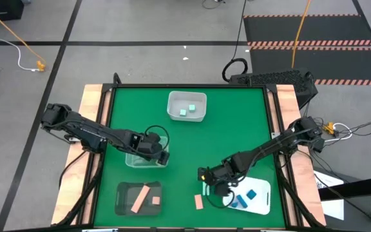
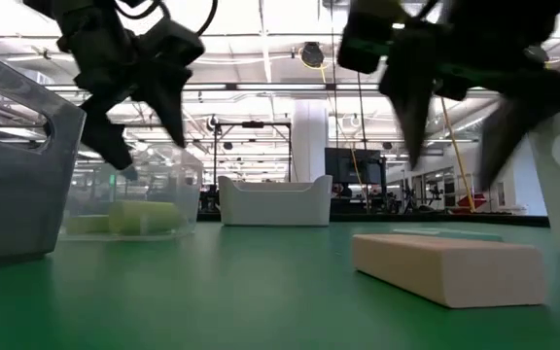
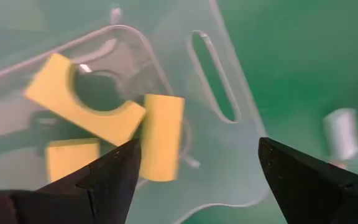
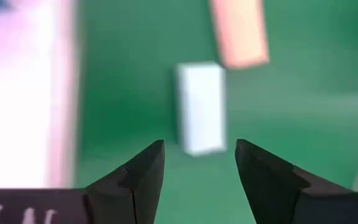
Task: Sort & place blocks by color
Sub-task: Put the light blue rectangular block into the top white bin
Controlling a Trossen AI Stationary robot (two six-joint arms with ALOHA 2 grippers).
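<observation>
Left hand point(image 1: 163, 154) hangs over the clear tray point(image 1: 134, 161), fingers spread wide and empty; three yellow blocks point(image 3: 82, 102) lie inside that tray. Right hand point(image 1: 212, 188) hovers at the white tray's point(image 1: 263, 203) edge, fingers parted, nothing between them (a mint green block point(image 4: 201, 107) lies just ahead on the counter point(image 1: 192, 142)). A tan-pink block point(image 1: 199, 202) rests nearby. Blue blocks point(image 1: 250, 193) occupy the white tray.
</observation>
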